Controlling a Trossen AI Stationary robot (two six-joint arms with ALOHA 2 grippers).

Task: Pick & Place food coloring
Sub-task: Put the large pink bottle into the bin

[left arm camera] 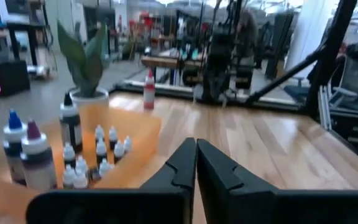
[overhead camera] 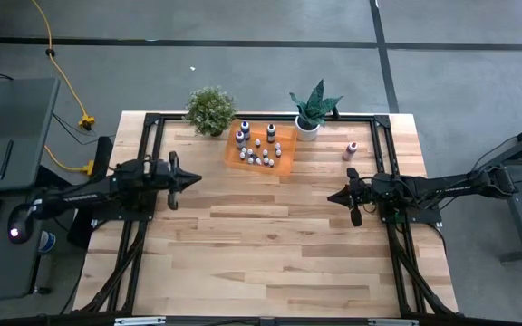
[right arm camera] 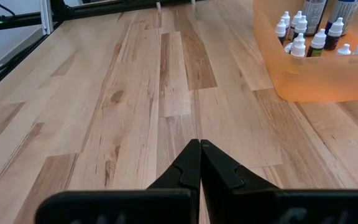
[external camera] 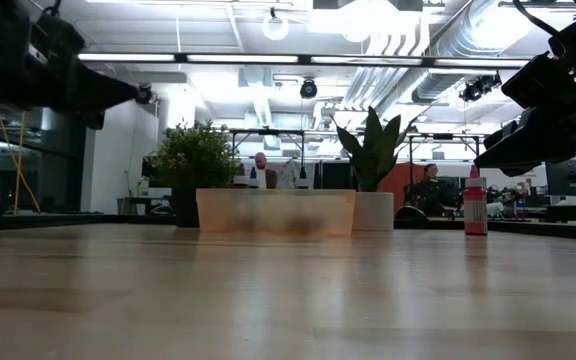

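In orange tray (overhead camera: 283, 165): food coloring bottles (overhead camera: 259, 148); pink bottle (overhead camera: 351, 150) outside. Left pincer (overhead camera: 195, 177), right pincer (overhead camera: 333, 196) both closed, empty.

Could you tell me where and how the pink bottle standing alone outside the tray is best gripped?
Probably from above, fingers closing across the body below the cap: the pink bottle stands upright, clear of the orange tray, nearest the right gripper.

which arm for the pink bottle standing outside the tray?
Right, probably. The pink bottle stands alone just beyond the right gripper, which is shut. The left gripper, also shut, is across the table beside the orange tray.
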